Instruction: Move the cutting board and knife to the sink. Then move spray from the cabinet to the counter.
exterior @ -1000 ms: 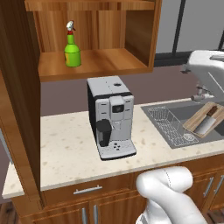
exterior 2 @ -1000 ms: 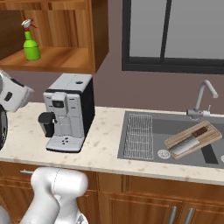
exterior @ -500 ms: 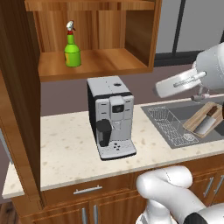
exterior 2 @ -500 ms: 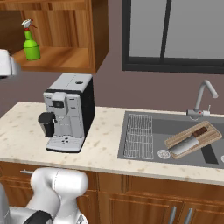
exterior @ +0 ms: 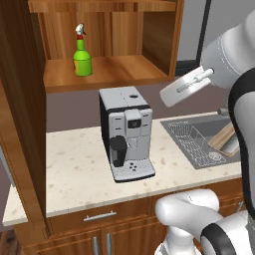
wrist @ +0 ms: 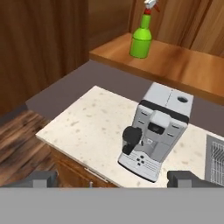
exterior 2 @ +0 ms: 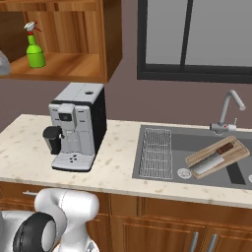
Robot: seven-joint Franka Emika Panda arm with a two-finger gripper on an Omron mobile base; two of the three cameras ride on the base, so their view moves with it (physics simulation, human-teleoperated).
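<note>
Two spread claw (wrist: pixel 113 178) fingertips in hand view; knife (exterior 2: pixel 213 159), seemingly on cutting board (exterior 2: pixel 218 156), rightward in right base view.

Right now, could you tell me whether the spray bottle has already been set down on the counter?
No, the spray stands on the shelf of the cabinet, above the counter and the coffee machine.

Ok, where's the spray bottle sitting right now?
The spray stands upright on the open cabinet shelf, toward its left end in the left base view, above and left of the coffee machine.
</note>
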